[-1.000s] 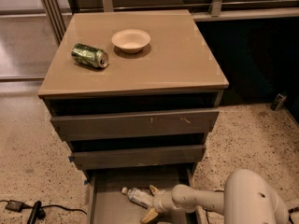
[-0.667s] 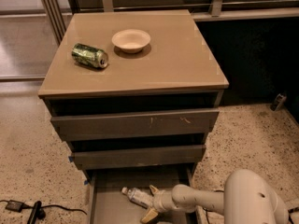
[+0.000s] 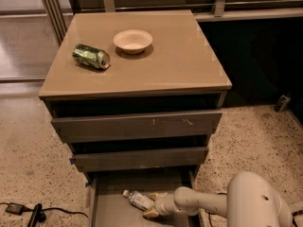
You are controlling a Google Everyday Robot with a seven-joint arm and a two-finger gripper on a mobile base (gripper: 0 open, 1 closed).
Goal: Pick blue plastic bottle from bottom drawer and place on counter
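The bottom drawer [image 3: 109, 207] is pulled open at the foot of the grey cabinet. The blue plastic bottle [image 3: 138, 199] lies on its side on the drawer floor, white cap pointing up-left. My gripper [image 3: 152, 205] reaches in from the right on a white arm, with its tan fingers around the bottle's lower end. The counter [image 3: 165, 65] is the tan top slab above.
A green drink can [image 3: 91, 56] lies on its side on the counter's left part. A beige bowl [image 3: 133, 40] stands behind it. Two wider grey drawer fronts [image 3: 137, 126] overhang the open drawer. A black cable [image 3: 33, 213] lies on the speckled floor at left.
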